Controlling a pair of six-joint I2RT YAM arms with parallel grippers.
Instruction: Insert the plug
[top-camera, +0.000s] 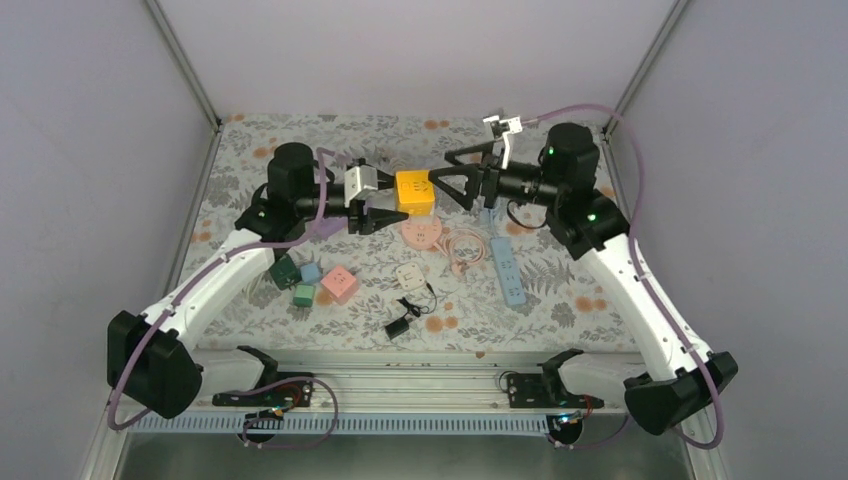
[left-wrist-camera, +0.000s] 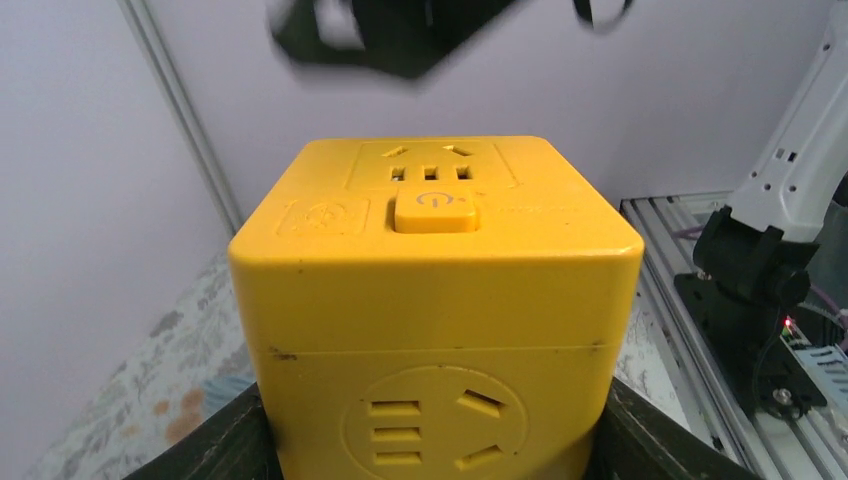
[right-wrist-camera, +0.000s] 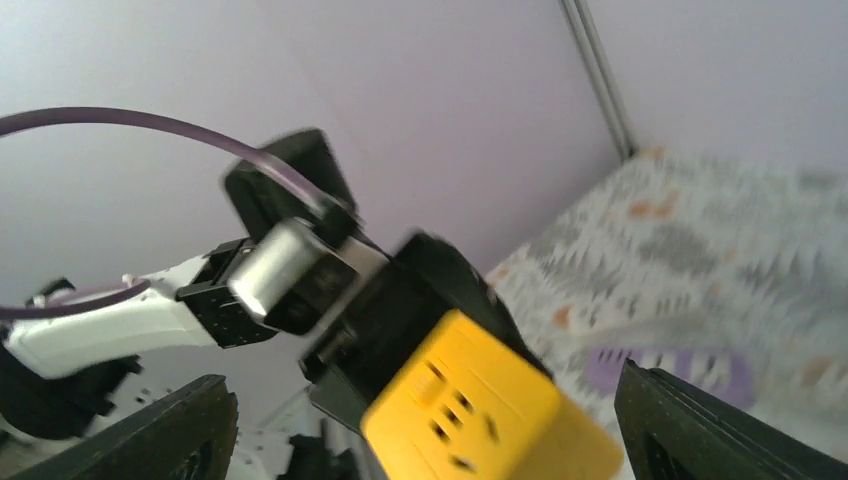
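My left gripper (top-camera: 392, 203) is shut on a yellow cube socket (top-camera: 415, 192) and holds it above the table's far middle. In the left wrist view the cube (left-wrist-camera: 430, 300) fills the frame between my dark fingers (left-wrist-camera: 225, 445), with socket faces towards the camera and on top. My right gripper (top-camera: 452, 178) is open and empty just right of the cube, facing it. In the right wrist view the cube (right-wrist-camera: 480, 410) sits blurred between my spread fingers (right-wrist-camera: 170, 430). A black plug with a cable (top-camera: 402, 322) lies on the table near the front.
A pink round socket (top-camera: 421, 234), a pink cable (top-camera: 462, 246), a blue power strip (top-camera: 507, 265) and a white socket (top-camera: 408, 277) lie mid-table. Small green, blue and pink cubes (top-camera: 312, 280) lie to the left. Walls enclose the table.
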